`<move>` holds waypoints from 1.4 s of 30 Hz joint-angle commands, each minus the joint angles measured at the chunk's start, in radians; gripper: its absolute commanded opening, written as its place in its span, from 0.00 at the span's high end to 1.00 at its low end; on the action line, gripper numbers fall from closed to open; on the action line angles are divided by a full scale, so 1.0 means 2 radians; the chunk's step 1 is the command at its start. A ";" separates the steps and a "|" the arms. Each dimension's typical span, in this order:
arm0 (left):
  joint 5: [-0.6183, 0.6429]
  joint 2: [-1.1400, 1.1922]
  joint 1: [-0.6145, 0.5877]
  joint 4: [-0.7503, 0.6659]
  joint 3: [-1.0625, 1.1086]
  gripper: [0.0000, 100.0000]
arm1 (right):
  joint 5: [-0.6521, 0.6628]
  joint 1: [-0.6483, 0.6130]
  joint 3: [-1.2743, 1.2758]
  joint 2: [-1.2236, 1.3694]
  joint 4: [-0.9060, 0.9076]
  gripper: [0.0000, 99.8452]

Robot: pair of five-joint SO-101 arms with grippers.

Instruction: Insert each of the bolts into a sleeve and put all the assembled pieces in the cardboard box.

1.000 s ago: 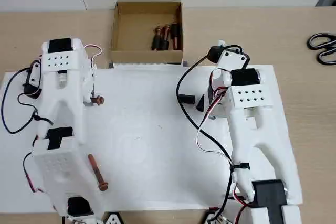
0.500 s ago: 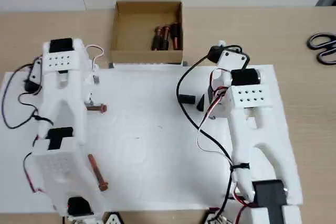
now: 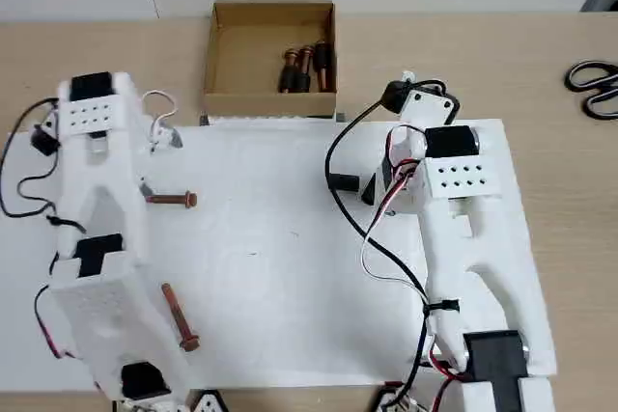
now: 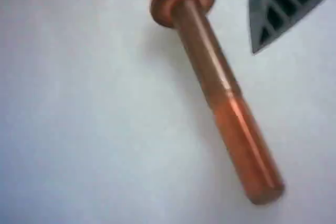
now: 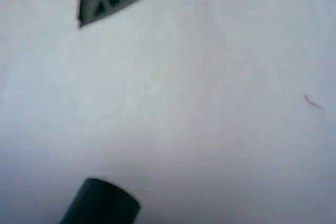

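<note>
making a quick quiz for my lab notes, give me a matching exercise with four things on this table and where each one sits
Things
1. cardboard box
2. scissors
3. black sleeve
4. copper bolt nearer the box

Places
A. bare wooden table, far right of the high view
B. lying flat on the white board, left part
C. on the white board, right of its middle
D. on the wooden table just past the board's far edge, with assembled pieces inside

Pairs: 1-D, 2-A, 3-C, 4-B
</note>
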 commanded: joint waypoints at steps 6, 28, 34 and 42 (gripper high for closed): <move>-0.012 -0.015 -0.025 0.011 -0.004 0.67 | 0.033 0.006 -0.005 -0.020 -0.007 0.77; -0.624 -0.015 -0.034 0.002 0.018 0.87 | 0.318 0.005 -0.043 -0.018 -0.062 0.77; -0.783 -0.015 -0.033 -0.008 0.015 0.98 | 0.373 0.003 -0.041 -0.016 -0.094 0.77; -0.960 -0.015 -0.030 0.010 -0.028 0.99 | 0.444 -0.005 -0.034 0.010 -0.093 0.77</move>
